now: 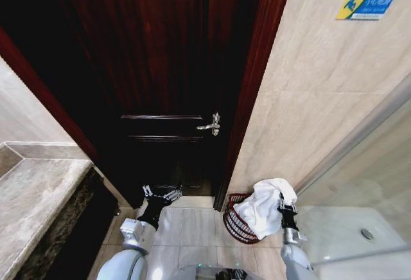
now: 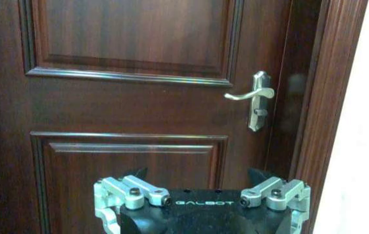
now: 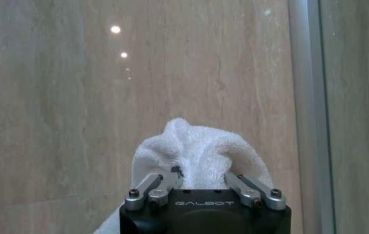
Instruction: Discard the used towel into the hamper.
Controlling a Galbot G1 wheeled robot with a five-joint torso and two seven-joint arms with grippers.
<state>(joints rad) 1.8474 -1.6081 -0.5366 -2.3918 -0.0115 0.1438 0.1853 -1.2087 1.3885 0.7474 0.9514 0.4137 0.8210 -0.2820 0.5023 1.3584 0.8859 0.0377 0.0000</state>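
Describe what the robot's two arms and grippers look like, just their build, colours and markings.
Both arms have smooth silver-grey shells ending in black wrists. The left gripper has a black body lettered GALBOT in pale capitals, with bare silver metal linkage fingers joined by round dark bolts and black tips. The right gripper is the same: black GALBOT-marked body, silver bolted linkages. No loose cables show.

Hamper [image 1: 235,223] half behind towel [image 1: 266,206]

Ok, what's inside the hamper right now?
The white towel drapes over the hamper rim, shut in the right gripper fingers. The towel covers the hamper's inside, so the contents cannot be seen.
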